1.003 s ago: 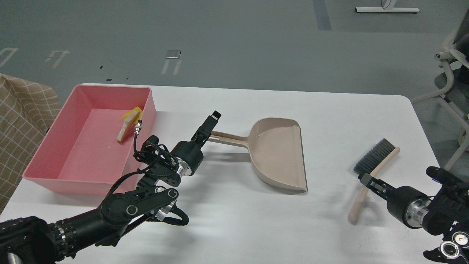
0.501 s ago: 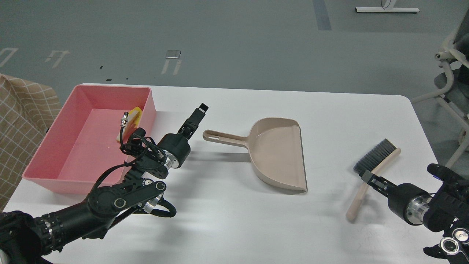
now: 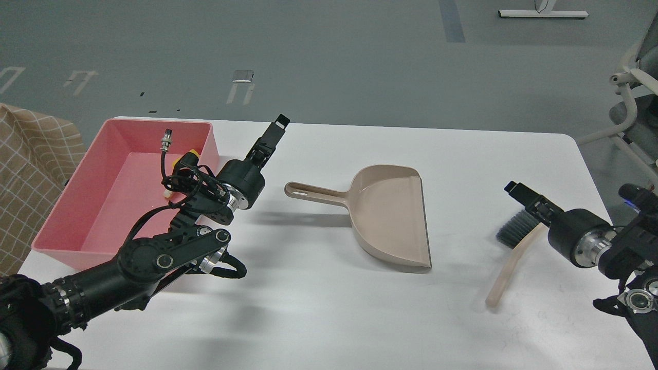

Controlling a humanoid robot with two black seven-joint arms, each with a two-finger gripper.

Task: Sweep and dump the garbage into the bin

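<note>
The pink bin (image 3: 69, 185) stands at the table's back left. In it lie the garbage scraps: a bit of the yellow chunk (image 3: 192, 153) shows, and the bread slice (image 3: 167, 194) is mostly hidden behind my left arm's cables. My left gripper (image 3: 275, 128) is raised above the table between the bin's right wall and the handle of the beige dustpan (image 3: 390, 216), touching neither. It is seen edge-on and holds nothing. My right gripper (image 3: 515, 188) hovers over the bristles of the brush (image 3: 510, 229), also edge-on and empty.
The dustpan lies flat at the table's middle, handle pointing left. The brush lies at the right, its wooden handle (image 3: 505, 280) pointing toward me. A white table (image 3: 329, 313) carries everything. A chair (image 3: 629, 103) stands at the right, checkered fabric (image 3: 25, 169) at the left.
My left gripper has drawn back from the dustpan handle and risen up and left toward the bin. My right gripper has lifted from beside the brush handle to above its bristles. The dustpan stays put.
</note>
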